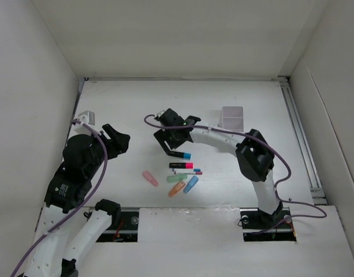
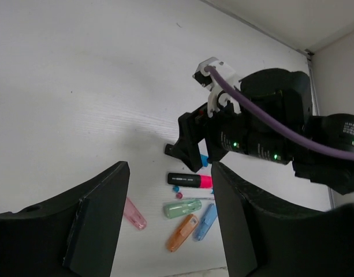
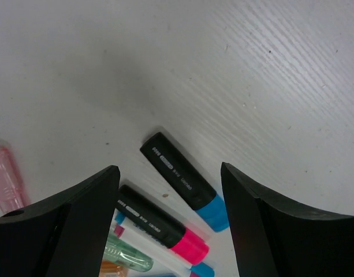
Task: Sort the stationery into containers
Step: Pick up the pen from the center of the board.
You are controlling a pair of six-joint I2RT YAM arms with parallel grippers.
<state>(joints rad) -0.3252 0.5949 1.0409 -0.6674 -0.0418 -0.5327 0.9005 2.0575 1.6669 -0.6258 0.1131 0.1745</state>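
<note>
Right end effector (image 3: 168, 172) is down low over the worktop (image 1: 125, 104), fingers spread wide, nothing pinched. In its wrist view the black marker with a blue cap (image 3: 182, 179) lies flat right between the two fingers, with a gap to each, and whether the tips touch the worktop, I can't tell. Left end effector (image 2: 170, 167) hangs well off to the left, spread wide too, gripping nothing and touching nothing. Now the count: eight pieces of stationery, all lying on the worktop in a loose cluster near the front middle. Two black-bodied markers, the blue-capped one and, just beside it on the near side, the black marker with a pink cap (image 1: 181, 165). Two thin pens (image 1: 189, 172), tucked just beside that pink-capped marker. Then four stubby ones, one of each colour: the pink stubby marker (image 1: 149, 178) a little apart on the left, the green stubby marker (image 1: 178, 178), the orange stubby marker (image 1: 177, 188) and the blue stubby marker (image 1: 191, 184) bunched close together at the near edge of the cluster. One white box (image 1: 233, 117), standing upright far back on the right, well apart from the cluster; its inside is too small to read from above.
</note>
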